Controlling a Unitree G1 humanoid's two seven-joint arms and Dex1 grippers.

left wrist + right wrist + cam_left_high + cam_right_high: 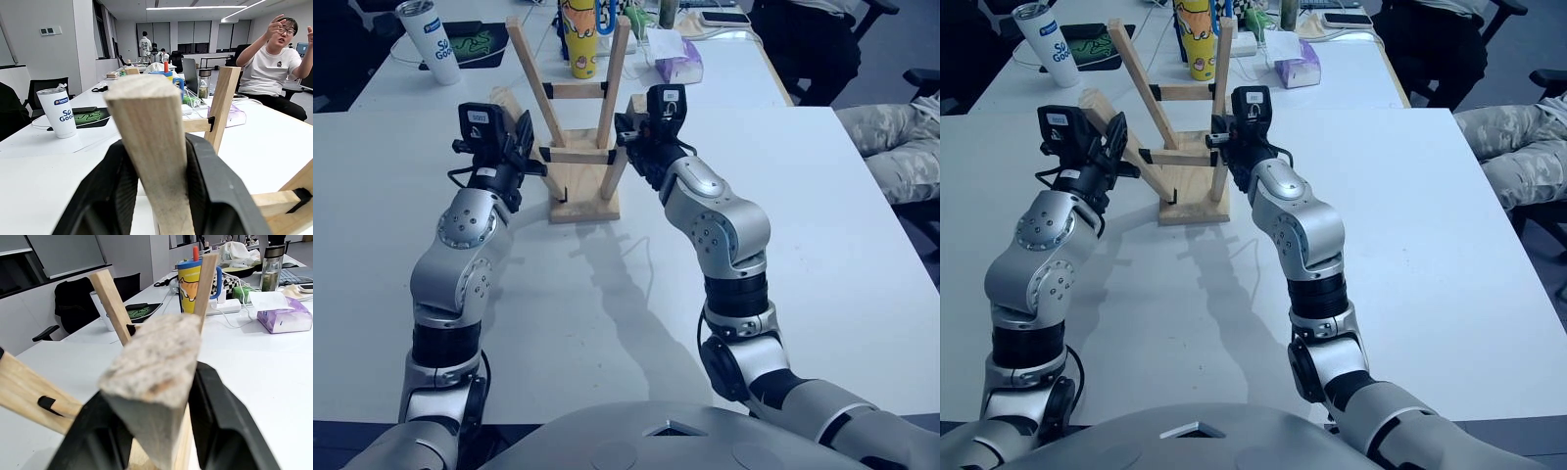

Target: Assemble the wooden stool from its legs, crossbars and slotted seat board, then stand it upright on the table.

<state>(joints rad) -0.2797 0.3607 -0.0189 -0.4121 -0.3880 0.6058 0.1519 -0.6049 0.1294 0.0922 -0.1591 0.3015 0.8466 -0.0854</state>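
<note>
Stool (578,155) stands inverted mid-table (607,323), seat board (583,204) down, legs up. My left gripper (521,147) is clamped on the near left leg (146,147), and my right gripper (628,132) on the near right leg (156,382). Adjusting the legs looks to be the step in hand. Adjust both sides evenly without racking the joints, and stay clear of the cup (579,34) beyond.

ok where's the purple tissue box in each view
Left eye: tissue box on the far table, behind the upturned stool.
Right eye: box, same place.
Left wrist: box just past a stool leg.
Right wrist: box beyond the stool, near the yellow cup.
Landmark: the stool's raised legs.
</note>
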